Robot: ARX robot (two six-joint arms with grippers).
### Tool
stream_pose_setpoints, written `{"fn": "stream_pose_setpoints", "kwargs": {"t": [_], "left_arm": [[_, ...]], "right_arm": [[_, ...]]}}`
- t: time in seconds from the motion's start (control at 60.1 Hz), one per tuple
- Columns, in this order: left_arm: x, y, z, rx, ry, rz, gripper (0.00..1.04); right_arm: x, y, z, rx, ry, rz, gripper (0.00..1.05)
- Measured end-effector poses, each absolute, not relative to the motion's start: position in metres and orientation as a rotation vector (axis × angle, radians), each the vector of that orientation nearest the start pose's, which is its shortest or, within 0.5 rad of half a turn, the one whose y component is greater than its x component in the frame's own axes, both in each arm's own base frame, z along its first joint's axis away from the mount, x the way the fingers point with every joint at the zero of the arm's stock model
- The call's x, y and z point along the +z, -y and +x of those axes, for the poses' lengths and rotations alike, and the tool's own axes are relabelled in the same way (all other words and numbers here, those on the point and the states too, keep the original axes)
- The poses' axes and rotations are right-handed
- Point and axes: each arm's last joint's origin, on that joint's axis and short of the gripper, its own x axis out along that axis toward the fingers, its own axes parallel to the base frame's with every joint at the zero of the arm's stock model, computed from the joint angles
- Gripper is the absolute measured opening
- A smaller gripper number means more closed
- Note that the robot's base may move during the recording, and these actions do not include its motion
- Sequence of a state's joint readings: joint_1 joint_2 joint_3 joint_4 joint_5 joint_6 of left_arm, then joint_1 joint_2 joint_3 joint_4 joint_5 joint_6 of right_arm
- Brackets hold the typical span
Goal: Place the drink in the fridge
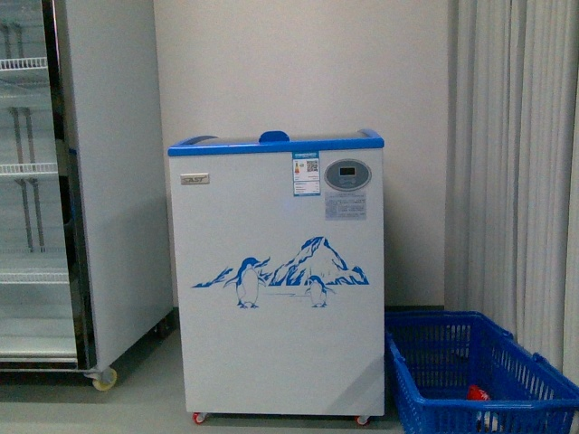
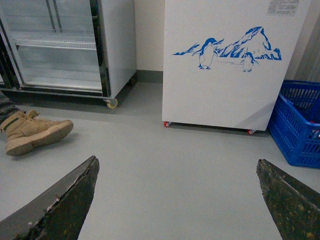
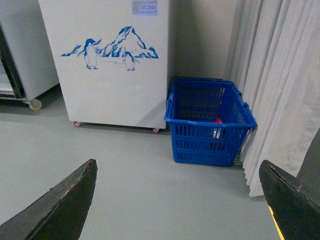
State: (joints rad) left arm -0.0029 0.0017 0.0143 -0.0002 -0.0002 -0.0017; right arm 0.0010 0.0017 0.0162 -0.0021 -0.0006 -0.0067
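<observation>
The fridge (image 1: pixel 280 298) is a low white chest unit with a blue top rim, a penguin-and-mountain picture and an oval grey display, in the middle of the front view. It also shows in the left wrist view (image 2: pixel 225 85) and the right wrist view (image 3: pixel 115 85). The drink (image 1: pixel 477 393) lies in a blue basket; its red part shows over the rim. In the right wrist view the drink (image 3: pixel 217 131) shows through the basket's slats. My left gripper (image 2: pixel 177 172) is open over bare floor. My right gripper (image 3: pixel 177 172) is open over bare floor, well short of the basket.
The blue basket (image 1: pixel 425 362) stands on the floor right of the fridge, also in the right wrist view (image 3: pixel 200 145). A tall grey glass-door cabinet (image 1: pixel 109 181) with wire shelves stands left. White curtains (image 1: pixel 516 163) hang right. A tan boot (image 2: pixel 32 132) rests on the floor.
</observation>
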Motion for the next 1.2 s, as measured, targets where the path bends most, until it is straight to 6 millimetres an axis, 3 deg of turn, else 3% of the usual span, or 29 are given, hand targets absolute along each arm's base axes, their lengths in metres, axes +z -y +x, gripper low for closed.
{"fn": "stream_pose_setpoints", "kwargs": {"t": [1.199], "left_arm": [[0.1682, 0.0003, 0.0969, -0.003, 0.012, -0.002, 0.97]], "right_arm": [[0.1687, -0.0001, 0.0968, 0.001, 0.012, -0.007, 0.97]]}}
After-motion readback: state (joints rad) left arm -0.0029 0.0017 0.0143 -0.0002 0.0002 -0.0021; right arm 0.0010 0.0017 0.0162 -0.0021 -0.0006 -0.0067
